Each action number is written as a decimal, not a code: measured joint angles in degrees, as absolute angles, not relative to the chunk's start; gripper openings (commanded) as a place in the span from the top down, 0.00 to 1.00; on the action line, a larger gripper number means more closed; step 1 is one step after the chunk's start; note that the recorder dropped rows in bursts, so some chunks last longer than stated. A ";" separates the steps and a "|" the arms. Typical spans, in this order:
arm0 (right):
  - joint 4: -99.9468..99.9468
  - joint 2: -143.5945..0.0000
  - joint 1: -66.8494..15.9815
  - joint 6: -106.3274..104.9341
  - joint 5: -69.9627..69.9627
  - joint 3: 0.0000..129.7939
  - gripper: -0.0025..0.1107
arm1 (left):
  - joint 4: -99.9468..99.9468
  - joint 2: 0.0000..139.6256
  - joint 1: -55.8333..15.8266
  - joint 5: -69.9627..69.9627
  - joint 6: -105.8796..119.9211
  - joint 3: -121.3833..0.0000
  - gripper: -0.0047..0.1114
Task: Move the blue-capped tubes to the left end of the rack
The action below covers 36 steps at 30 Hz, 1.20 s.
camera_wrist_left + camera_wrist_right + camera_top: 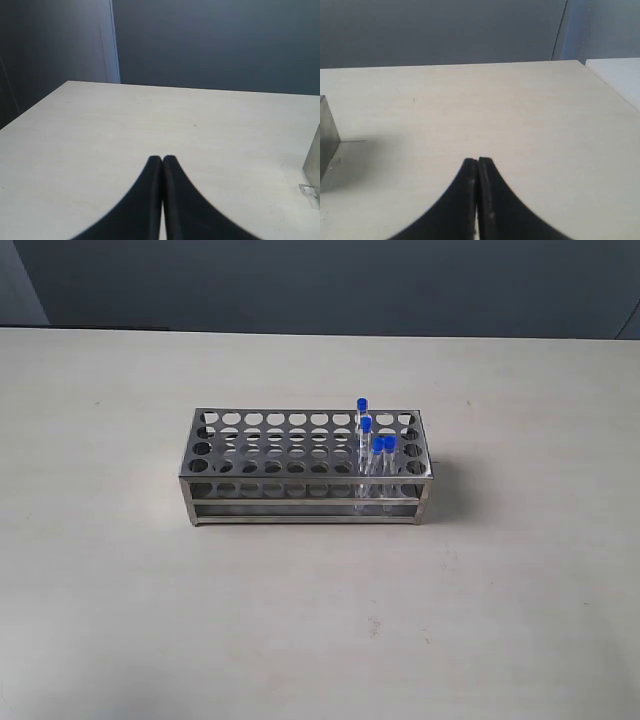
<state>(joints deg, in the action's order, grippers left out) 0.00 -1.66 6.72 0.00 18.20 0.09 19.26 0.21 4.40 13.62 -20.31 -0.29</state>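
The shiny steel rack (290, 468) stands in the middle of the pale table in the exterior view. Several clear blue-capped tubes (375, 455) stand upright in holes near its right end. A corner of the rack (312, 162) shows at the edge of the left wrist view, and another corner of the rack (327, 147) at the edge of the right wrist view. My left gripper (162, 159) is shut with nothing between its black fingers, over bare table. My right gripper (478, 160) is likewise shut and empty. Neither gripper shows in the exterior view.
The pale wooden table (320, 620) spreads on all sides of the rack. A dark wall (330, 280) runs behind its far edge. The table's corner (580, 62) shows in the right wrist view.
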 measured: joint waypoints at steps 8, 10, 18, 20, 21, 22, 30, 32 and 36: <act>-12.71 -1.66 6.72 13.49 -0.52 0.09 0.99 | 19.26 0.21 4.40 13.62 -20.31 -0.29 0.96; -20.69 -1.66 6.72 18.45 -6.90 0.09 0.99 | 19.26 0.21 4.40 13.62 -20.31 -0.29 0.96; -30.28 -1.64 6.72 24.00 -11.47 0.09 0.99 | 19.26 0.21 4.40 13.62 -20.31 -0.29 0.96; -29.33 -1.54 6.72 24.21 -13.63 0.09 0.99 | 19.26 0.21 4.40 13.62 -20.31 -0.29 0.96; -27.88 -1.66 6.72 24.21 -16.02 0.51 0.99 | 19.26 0.21 4.40 13.62 -20.31 -0.29 0.96; -25.21 -2.22 6.72 23.44 -18.51 1.95 0.99 | 19.26 0.21 4.40 13.62 -20.31 -0.29 0.96; -2.02 -30.13 6.72 8.16 -15.86 41.74 0.99 | 19.26 0.21 4.40 13.62 -20.31 -0.29 0.96; 2.82 -40.61 6.72 7.39 -11.60 52.72 0.99 | 19.26 0.21 4.40 13.62 -20.31 -0.29 0.96; 6.67 -56.93 3.61 5.63 5.62 71.45 0.99 | 19.26 0.21 4.40 13.62 -20.31 -0.29 0.96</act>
<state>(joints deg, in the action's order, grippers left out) 6.67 -56.93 3.61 5.63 5.62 71.45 19.26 0.21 4.40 13.62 -20.31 -0.29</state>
